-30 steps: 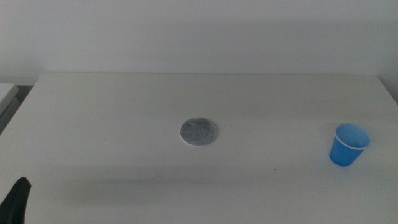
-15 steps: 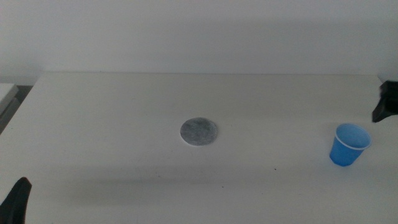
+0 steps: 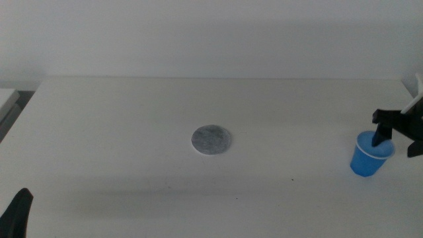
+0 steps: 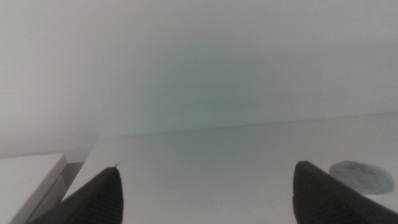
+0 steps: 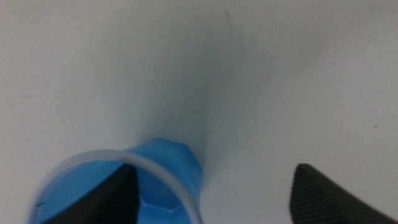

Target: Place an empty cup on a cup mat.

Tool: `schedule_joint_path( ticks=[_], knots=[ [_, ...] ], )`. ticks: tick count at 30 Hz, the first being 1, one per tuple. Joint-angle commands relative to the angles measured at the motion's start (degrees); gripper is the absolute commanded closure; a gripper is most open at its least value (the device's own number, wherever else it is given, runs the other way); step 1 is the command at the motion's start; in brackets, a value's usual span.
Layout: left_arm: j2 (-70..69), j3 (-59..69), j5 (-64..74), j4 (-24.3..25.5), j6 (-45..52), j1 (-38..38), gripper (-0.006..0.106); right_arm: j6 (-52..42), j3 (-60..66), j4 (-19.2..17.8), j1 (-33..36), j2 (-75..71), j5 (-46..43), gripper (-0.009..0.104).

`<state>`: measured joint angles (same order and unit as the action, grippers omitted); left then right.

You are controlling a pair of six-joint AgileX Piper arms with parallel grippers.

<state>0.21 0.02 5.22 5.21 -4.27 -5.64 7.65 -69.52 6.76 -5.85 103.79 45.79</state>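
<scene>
Middle view: the table (image 3: 119, 132) fills most of the frame. The mat (image 3: 211, 140) lies flat near the centre, bare on top. The cup (image 3: 369, 155) stands upright at the right side, well apart from the mat. The right gripper (image 3: 396, 135) comes in from the right edge at the cup's rim; one dark jaw dips into the cup's mouth and the other shows beyond the rim toward the frame edge. The left gripper (image 3: 17, 213) shows only as a dark tip in the bottom left corner, far from both things.

Left wrist view: the left gripper (image 4: 208, 190) has its jaws spread wide with nothing between them. The mat (image 4: 362, 177) sits at the lower right of the frame, beside one jaw tip.

Right wrist view: the right gripper (image 5: 211, 196) is spread wide and grips nothing. The cup (image 5: 124, 183) fills the lower left, with one jaw inside its mouth and the other out over bare table at the lower right.
</scene>
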Motion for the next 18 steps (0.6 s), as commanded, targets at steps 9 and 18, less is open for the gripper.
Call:
schedule_joint_path(
  ticks=[9, 18],
  knots=[
    [-0.2, 0.0, -0.3, -0.1, -0.2, -0.1, 0.007, 0.9, -5.0, 0.1, 5.5, 0.1, 1.4, 0.097],
    [-0.2, 0.0, -0.3, -0.1, -0.2, -0.1, 0.007, 6.4, -30.7, -1.5, 25.1, 9.4, 8.6, 0.097]
  ],
)
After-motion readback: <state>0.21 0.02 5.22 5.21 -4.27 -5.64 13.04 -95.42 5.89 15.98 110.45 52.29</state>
